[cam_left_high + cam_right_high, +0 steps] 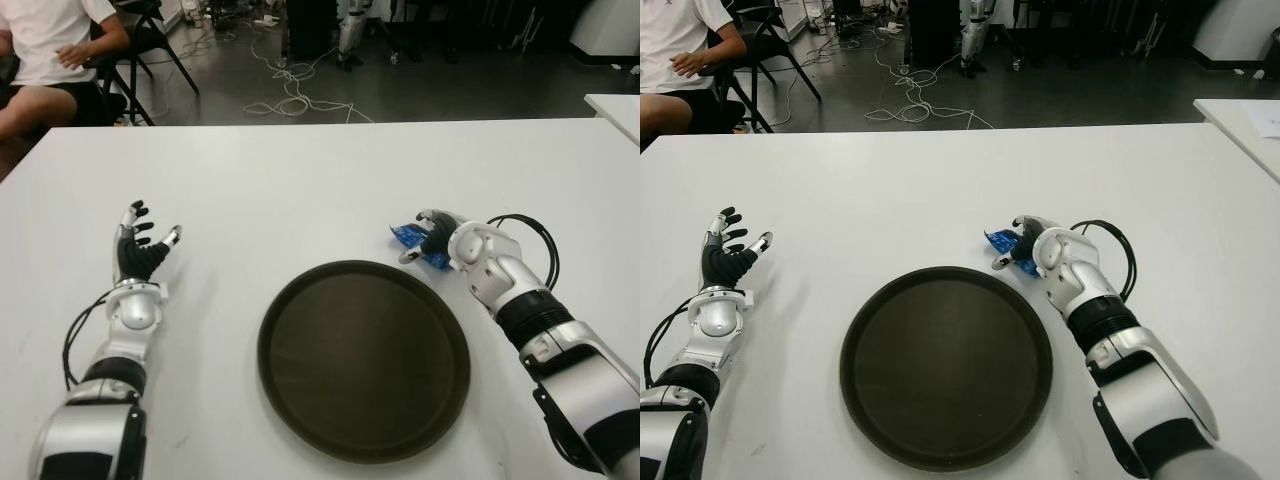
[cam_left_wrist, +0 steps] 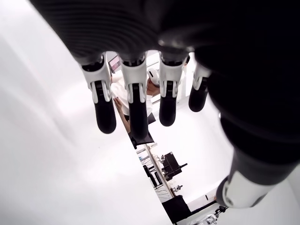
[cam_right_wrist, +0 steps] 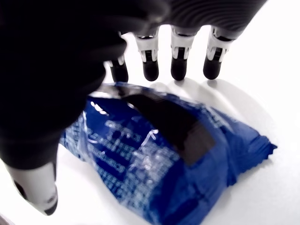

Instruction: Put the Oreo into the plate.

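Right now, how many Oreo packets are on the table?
1. The blue Oreo packet lies on the white table just beyond the plate's far right rim, under the right hand. Nothing lies in the plate; the hand could hide another.

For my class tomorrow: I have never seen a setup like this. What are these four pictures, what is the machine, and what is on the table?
The machine is a humanoid robot with two arms, each ending in a hand with several fingers. The two wide pictures come from a camera pair on its head, looking down at a white table. The two close-ups come from cameras on its wrists, each looking at its own hand.

On the table lies a round dark plate, with nothing in it. Just beyond its rim, on the robot's right, is a blue Oreo packet. The right hand is over the packet with fingers reaching around it, but the packet lies on the table and no firm grasp shows. The left hand is left of the plate, fingers spread, holding nothing. A seated person is in the background.
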